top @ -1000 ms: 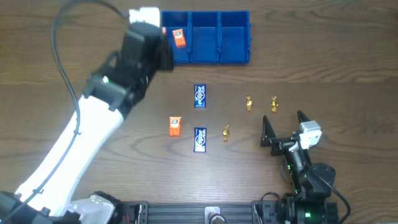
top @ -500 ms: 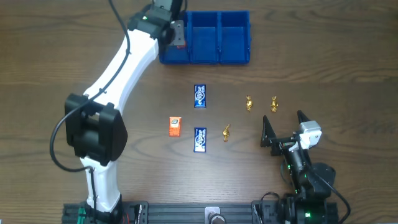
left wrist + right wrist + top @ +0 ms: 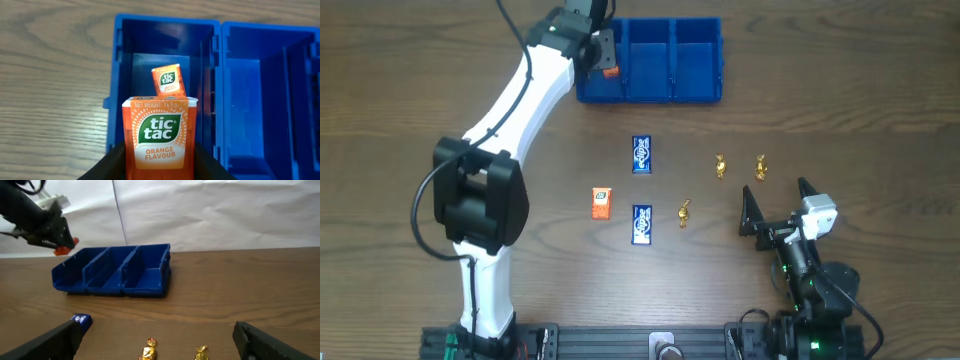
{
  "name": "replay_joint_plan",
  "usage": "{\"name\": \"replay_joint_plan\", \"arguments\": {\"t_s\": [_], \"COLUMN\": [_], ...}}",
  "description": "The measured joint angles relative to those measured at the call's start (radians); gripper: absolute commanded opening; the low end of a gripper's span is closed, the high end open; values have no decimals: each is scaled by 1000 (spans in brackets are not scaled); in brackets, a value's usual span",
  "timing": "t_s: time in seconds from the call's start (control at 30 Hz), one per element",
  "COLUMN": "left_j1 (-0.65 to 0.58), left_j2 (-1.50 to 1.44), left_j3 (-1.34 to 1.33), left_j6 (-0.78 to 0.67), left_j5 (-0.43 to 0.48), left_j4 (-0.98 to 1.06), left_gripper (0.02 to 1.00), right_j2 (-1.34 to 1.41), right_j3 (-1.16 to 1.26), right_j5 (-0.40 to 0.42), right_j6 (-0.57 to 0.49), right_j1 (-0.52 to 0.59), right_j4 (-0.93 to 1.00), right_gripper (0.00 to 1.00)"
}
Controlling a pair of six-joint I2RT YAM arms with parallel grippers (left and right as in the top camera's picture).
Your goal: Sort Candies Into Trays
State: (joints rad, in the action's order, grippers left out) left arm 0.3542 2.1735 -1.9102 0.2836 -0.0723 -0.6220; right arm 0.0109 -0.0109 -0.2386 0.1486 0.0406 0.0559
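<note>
My left gripper (image 3: 604, 55) is shut on an orange candy box (image 3: 160, 137), held upright over the left compartment of the blue three-part tray (image 3: 650, 92). A second orange box (image 3: 169, 81) lies inside that compartment. On the table lie another orange box (image 3: 602, 203), two blue packets (image 3: 641, 154) (image 3: 641, 224) and three gold wrapped candies (image 3: 720, 165) (image 3: 760, 167) (image 3: 684, 211). My right gripper (image 3: 775, 190) is open and holds nothing, raised near the front right, a short way from the gold candies.
The tray's middle and right compartments (image 3: 260, 100) hold nothing. A white sheet (image 3: 215, 210) hangs behind the table's far edge. Bare wood stretches to the right of the candies and to the right of the tray.
The left arm has stretched out and lowered toward the tray's left compartment with the orange box in its grip. In the last half second it barely shifted. The right arm stayed still.
</note>
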Motion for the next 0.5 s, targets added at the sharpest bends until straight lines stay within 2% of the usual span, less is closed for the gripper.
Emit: {"name": "replay_joint_plan", "arguments": {"t_s": [0.03, 0.1, 0.13, 0.2, 0.37, 0.43, 0.5], "left_j1": [0, 0, 0, 0, 5, 29, 93], "left_j2": [6, 11, 11, 11, 1, -73, -264], "left_j3": [0, 0, 0, 0, 2, 46, 182], "left_j6": [0, -1, -6, -11, -11, -10, -2], "left_j5": [0, 9, 11, 15, 8, -14, -70], "left_j4": [1, 9, 13, 20, -5, -8, -6], "left_gripper": [472, 752, 794, 827, 840, 855, 866], "right_j2": [0, 0, 0, 0, 0, 0, 0], "right_j3": [0, 0, 0, 0, 0, 0, 0], "right_j5": [0, 0, 0, 0, 0, 0, 0], "right_j6": [0, 0, 0, 0, 0, 0, 0], "right_j1": [0, 0, 0, 0, 0, 0, 0], "right_j4": [0, 0, 0, 0, 0, 0, 0], "right_gripper": [1000, 1000, 1000, 1000, 1000, 1000, 1000]}}
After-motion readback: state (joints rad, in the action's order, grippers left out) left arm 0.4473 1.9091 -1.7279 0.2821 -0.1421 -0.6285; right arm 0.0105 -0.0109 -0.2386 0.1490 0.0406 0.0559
